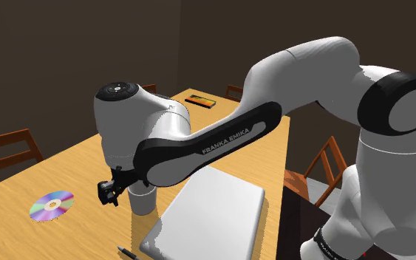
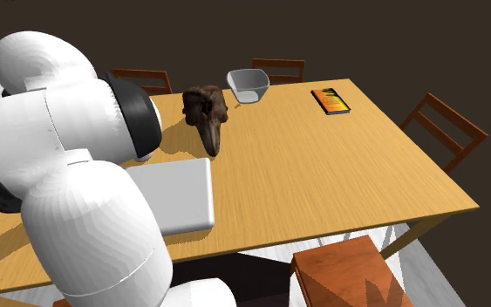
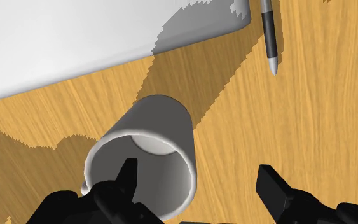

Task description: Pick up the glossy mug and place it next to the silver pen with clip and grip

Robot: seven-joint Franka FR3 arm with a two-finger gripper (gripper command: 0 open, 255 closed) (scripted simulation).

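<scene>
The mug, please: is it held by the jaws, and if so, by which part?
Nothing is held: the gripper hangs over the mug, jaws open, not clasping it.

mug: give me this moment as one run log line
gripper open over mug | mug upright, not held | pen near laptop corner

My arm [image 1: 309,66] is built of fat, rounded white shells, smooth and faintly glossy; dark bands [image 1: 398,103] ring the joints between them; along my forearm runs a black panel [image 1: 206,148] lettered FRANKA EMIKA in white capitals; my wrist housing [image 1: 136,122] is a white drum topped by a dark round cap [image 1: 117,90]; low on my base link sits a dark collar [image 1: 323,244]; the second exterior view gives bulging white shells again, with a black joint band [image 2: 139,118]; my gripper [image 3: 197,167] is all black, its two fingers [image 3: 128,177] blocky and angular.
</scene>
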